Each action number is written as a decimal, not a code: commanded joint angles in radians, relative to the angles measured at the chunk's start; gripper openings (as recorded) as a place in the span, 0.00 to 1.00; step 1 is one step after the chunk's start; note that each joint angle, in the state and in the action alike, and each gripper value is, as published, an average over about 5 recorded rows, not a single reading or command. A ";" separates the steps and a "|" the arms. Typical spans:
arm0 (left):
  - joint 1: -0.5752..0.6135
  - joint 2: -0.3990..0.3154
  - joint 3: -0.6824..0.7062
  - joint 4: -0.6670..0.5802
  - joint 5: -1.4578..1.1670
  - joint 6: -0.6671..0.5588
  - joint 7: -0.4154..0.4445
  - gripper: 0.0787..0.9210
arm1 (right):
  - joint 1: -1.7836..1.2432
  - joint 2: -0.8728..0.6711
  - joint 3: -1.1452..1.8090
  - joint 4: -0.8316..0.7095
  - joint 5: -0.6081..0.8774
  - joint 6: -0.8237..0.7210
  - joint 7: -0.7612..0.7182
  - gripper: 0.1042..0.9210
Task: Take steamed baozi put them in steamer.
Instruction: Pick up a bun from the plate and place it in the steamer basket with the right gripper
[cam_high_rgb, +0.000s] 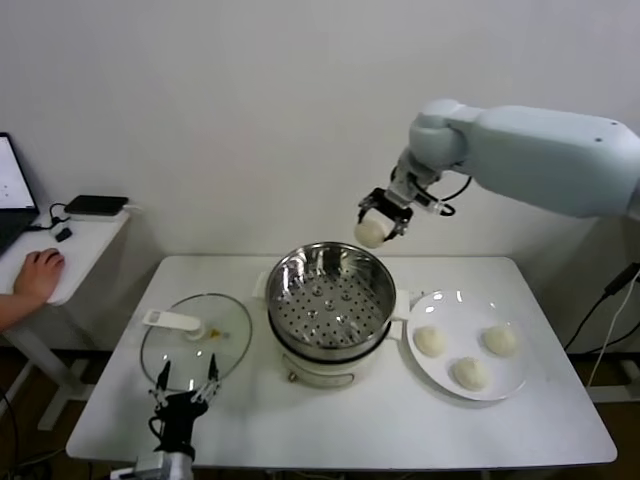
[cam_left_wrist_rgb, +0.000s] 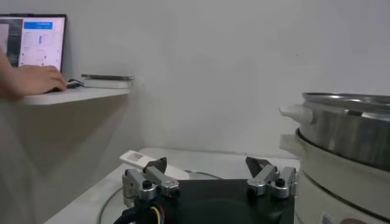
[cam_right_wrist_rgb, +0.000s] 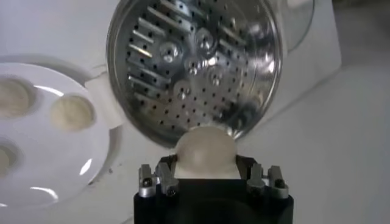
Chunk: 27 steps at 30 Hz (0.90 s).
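Right gripper (cam_high_rgb: 380, 222): its fingers (cam_right_wrist_rgb: 166, 176) are pinching one steamed baozi (cam_high_rgb: 371, 232) from either side, and the bun is filling the gap between them. Gripper and bun are hanging in the air above the far rim of the steamer (cam_high_rgb: 375, 270), clear of the metal. In the right wrist view the held bun (cam_right_wrist_rgb: 203, 151) is sitting over the steamer's edge, with the perforated tray (cam_right_wrist_rgb: 201, 67) lying open beyond it.

Steamer: it is standing at the middle of the table (cam_high_rgb: 520, 425) on its white base (cam_high_rgb: 325, 370), and its tray (cam_high_rgb: 330, 312) is holding no buns.

Remaining baozi: three are lying on the white plate (cam_high_rgb: 500, 385) just beside the steamer on the robot's right, namely one nearest the steamer (cam_high_rgb: 429, 341), one toward the front (cam_high_rgb: 467, 373) and one farthest from it (cam_high_rgb: 500, 340).

Left gripper (cam_high_rgb: 185, 385): it is waiting low at the table's front edge, on the robot's left of the steamer, with its fingers (cam_left_wrist_rgb: 159, 176) spread wide and gripping nothing.

Glass lid (cam_high_rgb: 230, 325): it is lying flat beside the steamer, just beyond the left gripper.

Side desk (cam_high_rgb: 85, 245): it is standing well apart from the steamer, with a person's hand (cam_high_rgb: 38, 275) resting on it.
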 joint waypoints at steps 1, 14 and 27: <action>0.001 -0.004 0.002 -0.002 -0.002 0.000 0.000 0.88 | -0.026 0.158 -0.035 -0.066 -0.045 0.195 0.048 0.68; -0.001 -0.007 0.002 0.008 -0.005 -0.005 0.000 0.88 | -0.267 0.313 0.007 -0.441 -0.162 0.405 0.023 0.68; -0.006 -0.005 -0.006 0.023 -0.013 -0.011 0.000 0.88 | -0.322 0.352 0.016 -0.530 -0.189 0.447 -0.036 0.68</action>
